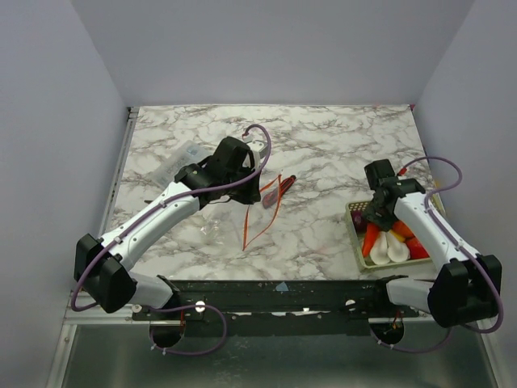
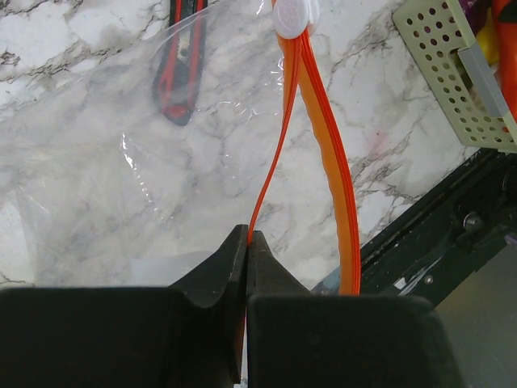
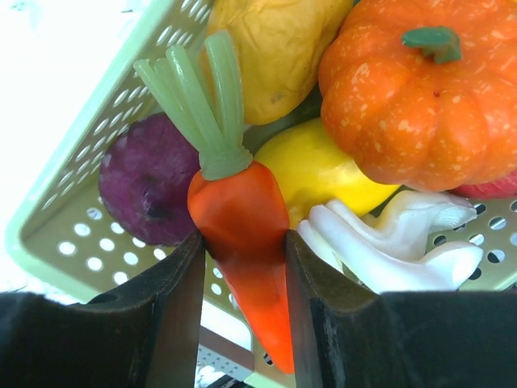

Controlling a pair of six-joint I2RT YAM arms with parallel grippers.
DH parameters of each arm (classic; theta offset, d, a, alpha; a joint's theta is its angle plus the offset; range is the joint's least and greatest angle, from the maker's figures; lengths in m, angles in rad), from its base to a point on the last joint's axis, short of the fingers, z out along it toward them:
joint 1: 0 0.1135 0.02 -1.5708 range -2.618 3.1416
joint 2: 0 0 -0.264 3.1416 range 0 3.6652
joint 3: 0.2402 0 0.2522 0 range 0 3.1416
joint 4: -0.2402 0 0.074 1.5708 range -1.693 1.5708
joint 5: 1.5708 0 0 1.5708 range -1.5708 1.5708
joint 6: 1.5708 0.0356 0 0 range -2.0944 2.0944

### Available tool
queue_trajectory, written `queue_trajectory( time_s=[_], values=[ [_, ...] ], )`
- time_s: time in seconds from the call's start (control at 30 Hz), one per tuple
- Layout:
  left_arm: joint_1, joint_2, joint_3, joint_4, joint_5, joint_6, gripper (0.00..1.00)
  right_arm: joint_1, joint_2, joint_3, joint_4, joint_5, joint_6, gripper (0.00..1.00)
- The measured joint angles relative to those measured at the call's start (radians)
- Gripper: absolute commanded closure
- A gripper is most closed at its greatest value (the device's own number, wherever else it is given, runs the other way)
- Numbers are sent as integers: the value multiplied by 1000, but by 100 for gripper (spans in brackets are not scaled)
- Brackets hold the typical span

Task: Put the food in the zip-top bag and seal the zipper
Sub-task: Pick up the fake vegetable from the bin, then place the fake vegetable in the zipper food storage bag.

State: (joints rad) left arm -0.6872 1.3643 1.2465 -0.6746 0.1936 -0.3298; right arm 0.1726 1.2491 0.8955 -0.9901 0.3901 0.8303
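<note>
The clear zip-top bag [image 1: 222, 220] lies on the marble table left of centre, its orange-red zipper [image 1: 273, 212] gaping open. My left gripper [image 2: 247, 236] is shut on one side of the zipper strip [image 2: 271, 174]; the other strip [image 2: 335, 194] bows away, and a white slider [image 2: 292, 16] sits at the far end. My right gripper [image 3: 242, 246] is in the pale green basket [image 3: 73, 234], shut on an orange toy carrot [image 3: 246, 234] with green leaves. Around it lie a purple onion [image 3: 149, 182], a yellow lemon [image 3: 323, 174], an orange pumpkin [image 3: 424, 101] and a white piece [image 3: 396, 238].
A slim red-and-black stick [image 1: 283, 183] lies just beyond the bag, also showing in the left wrist view [image 2: 179, 73]. Another clear bag [image 1: 179, 160] lies at the far left. The basket [image 1: 355, 234] stands at the right near the table's front edge.
</note>
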Motion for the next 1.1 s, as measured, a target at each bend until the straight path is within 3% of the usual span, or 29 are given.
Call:
queue_trajectory(
  time_s=[0.27,0.37,0.53,0.7,0.9,1.1],
  values=[
    [9,-2,0,0,-1,0,100,0,-188,69,-16,-21,-41,100],
    [12,-6,-2,0,-1,0,100,0,-298,78,53,-117,-111,100],
    [20,-17,-8,9,18,-1,100,-3,-453,-6,332,-424,-165,99],
    [34,-25,-32,36,42,-12,100,31,-473,-171,679,-636,-58,99],
    [53,-26,-52,53,46,-25,100,291,-408,-209,925,-592,57,100],
    [80,-34,-62,79,46,-53,100,652,-319,-195,1106,-302,113,100]
  ],
)
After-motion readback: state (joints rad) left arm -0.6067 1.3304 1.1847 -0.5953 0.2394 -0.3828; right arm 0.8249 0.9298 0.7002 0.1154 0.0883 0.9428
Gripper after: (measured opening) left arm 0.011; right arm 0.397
